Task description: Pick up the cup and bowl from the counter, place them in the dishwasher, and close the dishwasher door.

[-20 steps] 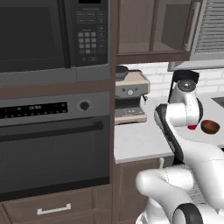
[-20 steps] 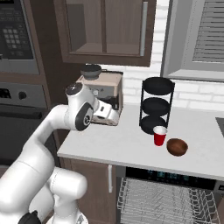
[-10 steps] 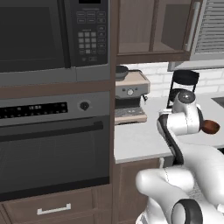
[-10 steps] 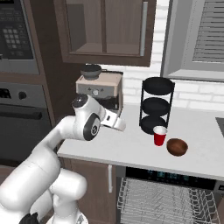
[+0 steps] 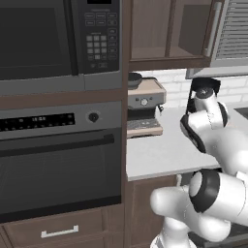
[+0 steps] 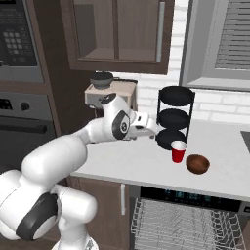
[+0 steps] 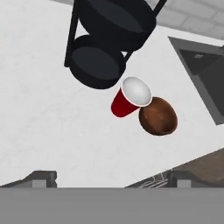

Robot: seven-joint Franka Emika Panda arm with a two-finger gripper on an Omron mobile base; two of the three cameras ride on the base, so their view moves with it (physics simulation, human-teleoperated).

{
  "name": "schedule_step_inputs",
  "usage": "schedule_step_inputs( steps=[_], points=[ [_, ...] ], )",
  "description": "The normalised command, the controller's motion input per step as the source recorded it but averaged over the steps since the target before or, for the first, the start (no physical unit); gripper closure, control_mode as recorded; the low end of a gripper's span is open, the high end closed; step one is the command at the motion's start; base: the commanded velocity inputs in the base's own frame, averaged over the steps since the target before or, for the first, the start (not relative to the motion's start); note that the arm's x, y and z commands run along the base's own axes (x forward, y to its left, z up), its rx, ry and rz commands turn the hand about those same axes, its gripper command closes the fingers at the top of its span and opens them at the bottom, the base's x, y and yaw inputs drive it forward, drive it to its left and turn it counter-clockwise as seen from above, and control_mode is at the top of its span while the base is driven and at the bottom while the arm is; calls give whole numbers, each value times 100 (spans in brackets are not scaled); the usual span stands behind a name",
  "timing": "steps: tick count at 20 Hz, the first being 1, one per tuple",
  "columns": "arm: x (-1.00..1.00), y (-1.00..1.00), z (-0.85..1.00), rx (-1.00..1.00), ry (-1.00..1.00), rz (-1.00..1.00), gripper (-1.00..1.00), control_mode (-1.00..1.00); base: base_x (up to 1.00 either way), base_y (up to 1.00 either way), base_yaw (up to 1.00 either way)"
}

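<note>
Your end effector hangs above the counter with its fingers spread wide, holding and touching nothing. Below it, the cup stands beside the bowl.

No text can be read: the microwave keypad and the oven display carry marks too blurred to be made out.

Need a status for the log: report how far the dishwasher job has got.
Done: nothing loaded. The cup and bowl both stand on the counter. In hand: the open, empty end effector is near the cup. Left: load both onto the rack, then close the door.
</note>
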Motion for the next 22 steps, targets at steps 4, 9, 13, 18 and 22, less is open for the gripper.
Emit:
schedule_step_inputs(
  steps=[4,9,13,18,22],
  points=[
    [15,-33,0,11,1,5,-100,-100,0,0,0],
    [32,-24,-10,8,2,11,-100,-100,0,0,0],
    [34,-2,-29,0,15,5,-100,-100,0,0,0],
    [37,-4,-29,0,13,6,-100,-100,0,0,0],
    [27,-32,-44,2,14,3,-100,-100,0,0,0]
  ],
)
